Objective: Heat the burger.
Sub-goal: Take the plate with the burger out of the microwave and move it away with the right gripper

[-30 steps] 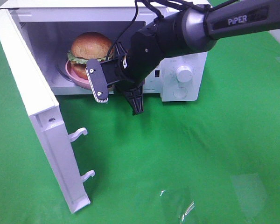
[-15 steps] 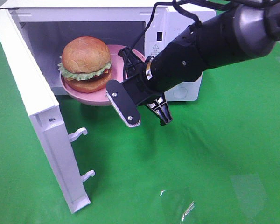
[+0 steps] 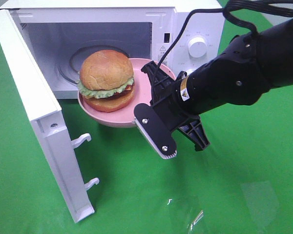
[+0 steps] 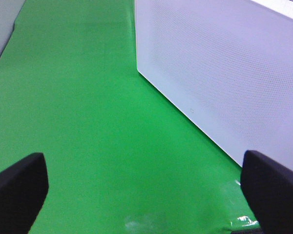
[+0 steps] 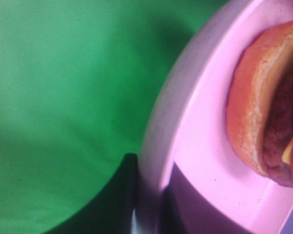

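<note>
- My right claw [image 3: 154, 85] is clamped on the rim of the pink plate [image 3: 145, 100]; in the right wrist view its fingers [image 5: 132, 195] pinch the plate's edge, nearly closed with only the rim between them.
- The burger [image 3: 106, 80] sits on that plate, left of the claw, its lettuce frill and filling showing under the domed bun.
- Plate and burger hang in the air just in front of the microwave [image 3: 185, 29] opening, clear of the cavity floor and above the green cloth [image 3: 234, 195].
- A small yellow sticker [image 3: 184, 93] shows on my right arm; too small for me to read.
- The microwave's door [image 3: 39, 122] stands wide open on the left, two white latch hooks [image 3: 83, 140] sticking out of its edge.
- A round white knob [image 3: 198, 46] sits on the panel right of the cavity, with a small warning label [image 3: 162, 48] beside the opening; I cannot read its print.
- My left claw [image 4: 146, 185] is fully released, its two dark fingertips [image 4: 17, 187] spread far apart and holding nothing, over the cloth near the door's perforated face.
</note>
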You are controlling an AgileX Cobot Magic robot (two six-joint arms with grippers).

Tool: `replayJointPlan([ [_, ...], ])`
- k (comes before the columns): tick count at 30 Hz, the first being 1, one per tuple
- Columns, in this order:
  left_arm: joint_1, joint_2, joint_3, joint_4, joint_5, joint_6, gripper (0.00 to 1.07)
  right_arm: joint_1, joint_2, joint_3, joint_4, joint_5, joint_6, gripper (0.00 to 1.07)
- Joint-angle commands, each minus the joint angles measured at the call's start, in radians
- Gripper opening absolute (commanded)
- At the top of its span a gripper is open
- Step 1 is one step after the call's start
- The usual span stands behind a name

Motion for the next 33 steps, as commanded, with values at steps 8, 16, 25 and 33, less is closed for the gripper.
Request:
replayJointPlan([
  [8, 0.002, -0.018, 0.001, -0.001, -0.012, -0.003, 1.00, 0.000, -0.190, 0.130, -0.006, -0.014, 0.040, 0.00],
  [16, 0.002, -0.018, 0.001, -0.001, -0.012, -0.003, 1.00, 0.000, -0.326, 0.227, -0.022, 0.022, 0.100, 0.00],
  [25, 0.002, -0.018, 0.001, -0.001, -0.012, -0.003, 1.00, 0.000, -0.479, 0.310, -0.086, 0.116, 0.205, 0.00],
  [33, 0.002, -0.018, 0.001, -0.001, -0.012, -0.003, 1.00, 0.000, -0.665, 0.388, -0.104, 0.269, 0.273, 0.00],
])
